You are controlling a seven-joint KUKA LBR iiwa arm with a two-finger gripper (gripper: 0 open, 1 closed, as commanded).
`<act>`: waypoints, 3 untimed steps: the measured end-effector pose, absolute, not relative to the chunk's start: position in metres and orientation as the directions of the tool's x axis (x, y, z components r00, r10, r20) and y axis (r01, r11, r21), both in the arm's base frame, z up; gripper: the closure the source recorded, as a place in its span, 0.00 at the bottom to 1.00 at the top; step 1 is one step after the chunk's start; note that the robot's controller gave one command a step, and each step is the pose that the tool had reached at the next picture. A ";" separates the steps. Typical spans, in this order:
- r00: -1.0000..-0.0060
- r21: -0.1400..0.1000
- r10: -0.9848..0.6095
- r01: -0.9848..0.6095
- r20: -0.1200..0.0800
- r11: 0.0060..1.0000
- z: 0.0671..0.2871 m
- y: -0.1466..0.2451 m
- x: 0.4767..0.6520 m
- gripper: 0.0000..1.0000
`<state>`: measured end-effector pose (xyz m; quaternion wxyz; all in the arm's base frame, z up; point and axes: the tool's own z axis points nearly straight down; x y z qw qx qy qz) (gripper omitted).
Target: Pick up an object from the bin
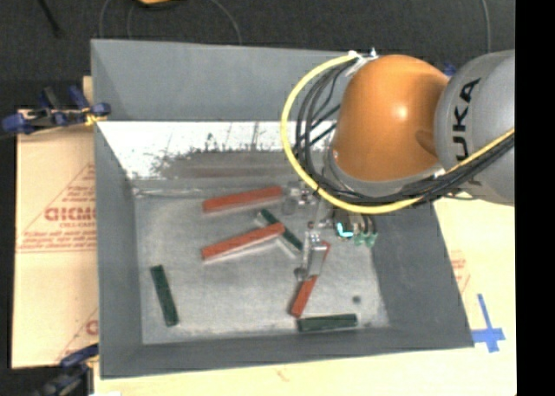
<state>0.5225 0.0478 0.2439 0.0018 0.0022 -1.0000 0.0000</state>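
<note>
gripper [314, 251] apparently atop 1 end of a red stick [301, 299]; grip state unclear.

Grey metal bin [117, 256], holding six loose bars.
- Upper red bar [243, 201], near the back wall.
- Middle red bar [241, 243], with the middle green bar [293, 241] at its right end.
- Lower red bar [303, 296], tilted, just above the front green bar [328, 322].
- Left green bar [163, 295], well apart from the rest.
</note>
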 end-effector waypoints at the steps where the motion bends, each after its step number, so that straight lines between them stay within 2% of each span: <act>1: -1.000 0.001 -0.003 -0.003 -0.004 1.000 0.247 0.048 0.524 0.00; 2: -0.999 -0.002 -0.050 -0.050 -0.012 0.999 0.206 0.053 0.528 0.00; 3: -0.962 -0.003 -0.274 -0.274 -0.008 0.962 0.137 0.049 0.528 0.00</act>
